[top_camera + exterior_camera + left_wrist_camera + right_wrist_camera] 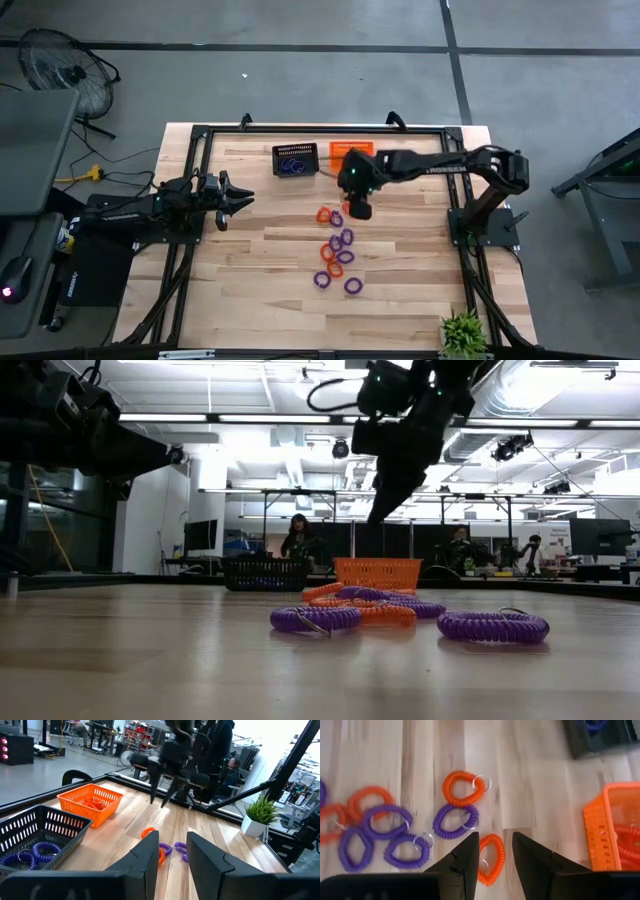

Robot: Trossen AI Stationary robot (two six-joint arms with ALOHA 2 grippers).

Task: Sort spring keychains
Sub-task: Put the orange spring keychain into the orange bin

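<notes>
I see the right gripper hanging empty above the table, fingers narrowly parted over an orange coiled spring keychain near the orange mesh basket; left gripper waits aside, parted.

arms: dark, jointed | jaws: black, flat-faced | looped cable (green lights)

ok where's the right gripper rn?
High view: the right gripper hangs open over the table's middle, above the top of the keychain cluster, just in front of the orange basket. An orange keychain lies between its fingers in its wrist view.
</notes>
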